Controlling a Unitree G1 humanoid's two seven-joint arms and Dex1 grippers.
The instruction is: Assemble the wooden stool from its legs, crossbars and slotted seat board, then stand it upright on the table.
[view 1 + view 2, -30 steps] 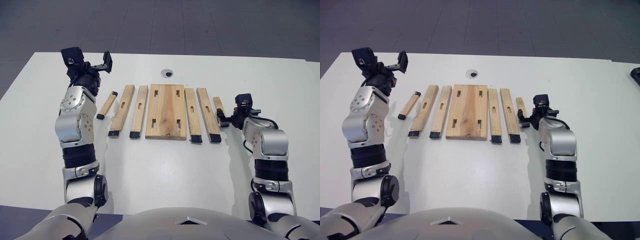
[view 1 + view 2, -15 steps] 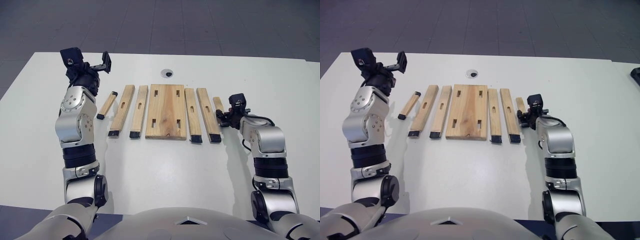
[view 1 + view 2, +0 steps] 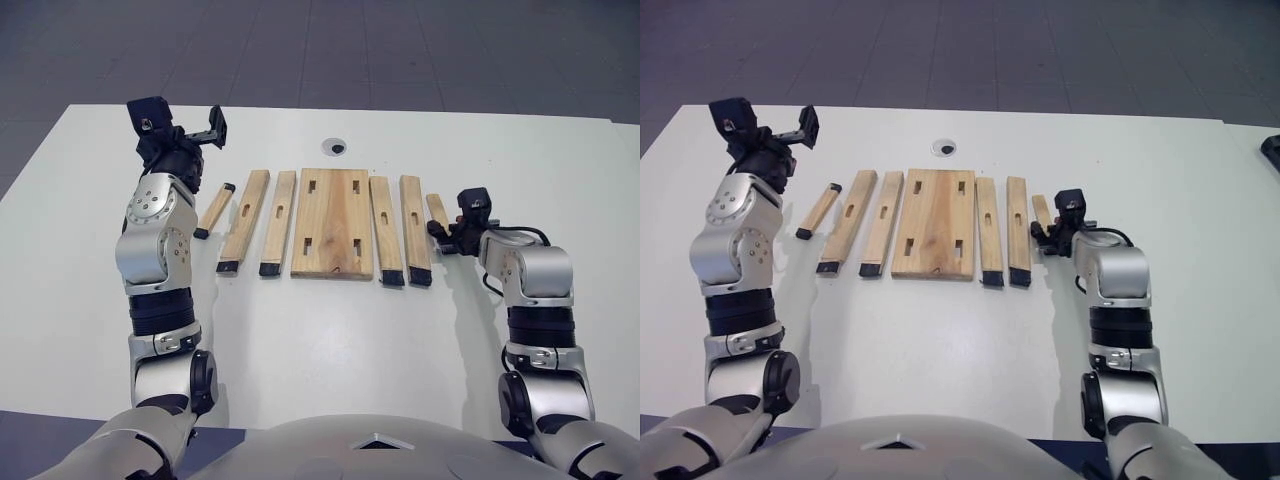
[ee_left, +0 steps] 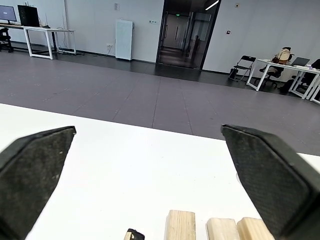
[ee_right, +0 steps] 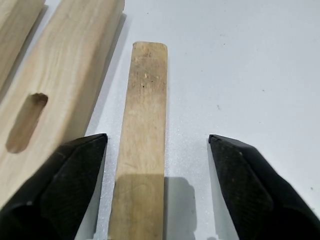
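— Toward the table's (image 3: pixel 300 340) far-left corner, what's the left gripper (image 4: pixel 147 132) doing?
— Held up off the surface, left of the parts row. Fingers (image 4: pixel 35 170) spread wide, nothing between them.
— Parts row?
— All lying flat mid-table, running lengthwise toward the far edge. From the left: left crossbar (image 3: pixel 214 210), short, black ends, slightly angled. Then leg one (image 3: pixel 245 220) and leg two (image 3: pixel 278 222), each slotted, with a black cap at the near end. Seat board (image 3: pixel 333 222) is in the middle, four slots showing. Leg three (image 3: pixel 386 230) is just beside the board's right edge, and leg four (image 3: pixel 414 230) is close to it. Right crossbar (image 3: pixel 437 208), short, is just beside leg four.
— Right gripper (image 5: pixel 157 139)?
— Low at the table, at the right crossbar's near end. Fingers (image 5: pixel 75 175) open, one on each side of the bar, gaps on both sides, no grip.
— Anything else?
— Round hole (image 3: pixel 337 147) in the table, beyond the seat board toward the far edge.
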